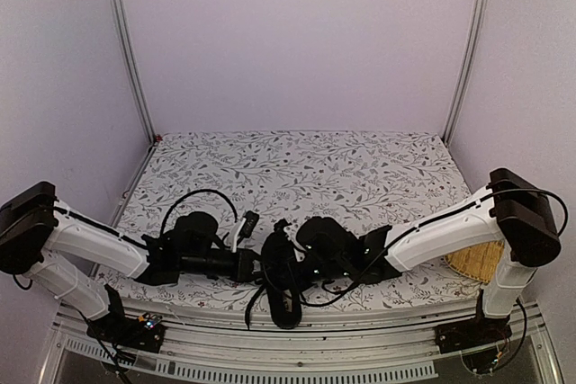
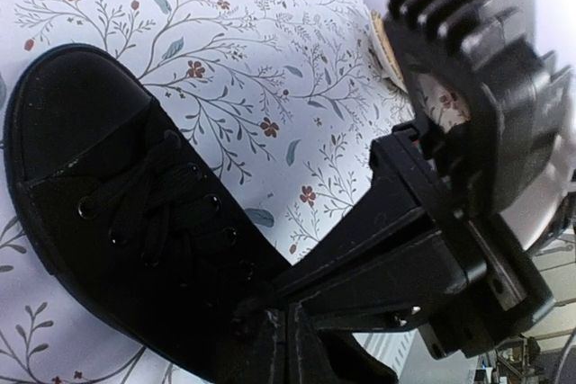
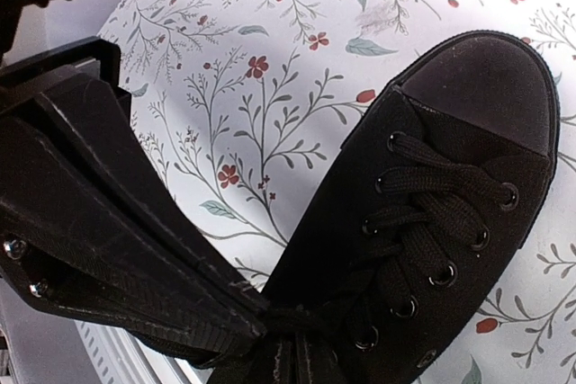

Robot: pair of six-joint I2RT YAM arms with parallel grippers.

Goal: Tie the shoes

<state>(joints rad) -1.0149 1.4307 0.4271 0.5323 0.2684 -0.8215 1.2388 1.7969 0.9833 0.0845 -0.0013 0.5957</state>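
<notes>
The black lace-up shoe (image 1: 283,283) lies near the table's front edge, between the two arms, toe toward the back. My left gripper (image 1: 258,265) and right gripper (image 1: 304,272) meet over its laces. In the left wrist view the shoe (image 2: 99,177) lies at the left, and my left gripper (image 2: 290,341) has its fingers pressed together at the laces' upper end. In the right wrist view the shoe (image 3: 432,222) lies at the right. My right gripper (image 3: 301,359) is shut on a bunched black lace (image 3: 301,319). The insole is partly visible.
A wicker basket (image 1: 475,260) sits at the right edge behind the right arm. A loose lace end (image 1: 249,308) hangs over the front edge. The flowered cloth (image 1: 306,168) covers the table. A metal rail (image 1: 297,334) runs along the front.
</notes>
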